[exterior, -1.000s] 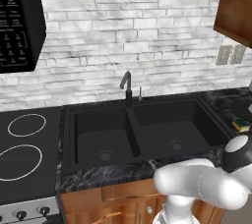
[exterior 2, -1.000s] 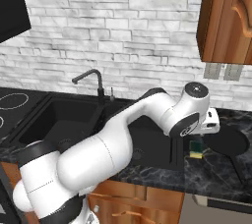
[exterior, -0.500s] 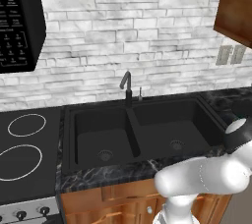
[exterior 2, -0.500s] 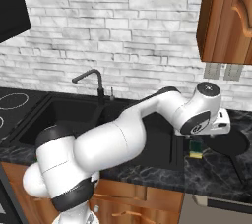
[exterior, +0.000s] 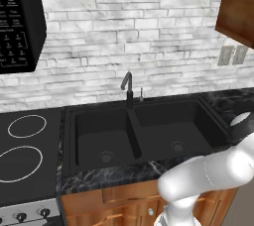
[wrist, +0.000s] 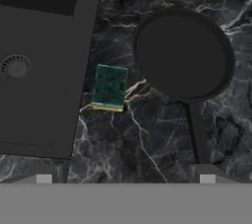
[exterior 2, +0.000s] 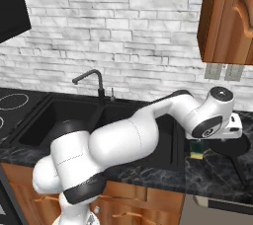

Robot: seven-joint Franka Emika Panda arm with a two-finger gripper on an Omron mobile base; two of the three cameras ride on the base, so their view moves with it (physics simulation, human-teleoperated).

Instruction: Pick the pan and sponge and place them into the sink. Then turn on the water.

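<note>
- White and dark-jointed, the robot arm (exterior 2: 123, 140) has swung further to the right than in the earlier pictures: in the right base view its round wrist now stands over the counter right of the sink, above the sponge, where before it was nearer the basin edge.
- In the left base view the arm's wrist has slid toward the right border, and the sponge seen there a second ago is now covered.
- The matte black double-basin sink (exterior: 141, 133), the pan and the sponge lie where they lay before.
- The two-finger gripper (wrist: 125, 176) hangs above the dark veined marble counter (wrist: 147, 134), its 2 small finger tips spread wide apart and gripping nothing.
- 1 round, shallow, matte black pan (wrist: 182, 56) sits on the counter with its straight handle pointing toward the gripper in the hand view.
- 1 small rectangular yellow sponge with a dark green top (wrist: 110, 87) lies on the counter between the pan and the sink's rim, near both, touching neither.
- 2 basins, each with 1 round drain, are in the sink.
- 1 slim black curved faucet (exterior: 127, 87) rises behind the divider.
- 2 white-ringed stove burners (exterior: 22, 145) lie left of the sink.
</note>
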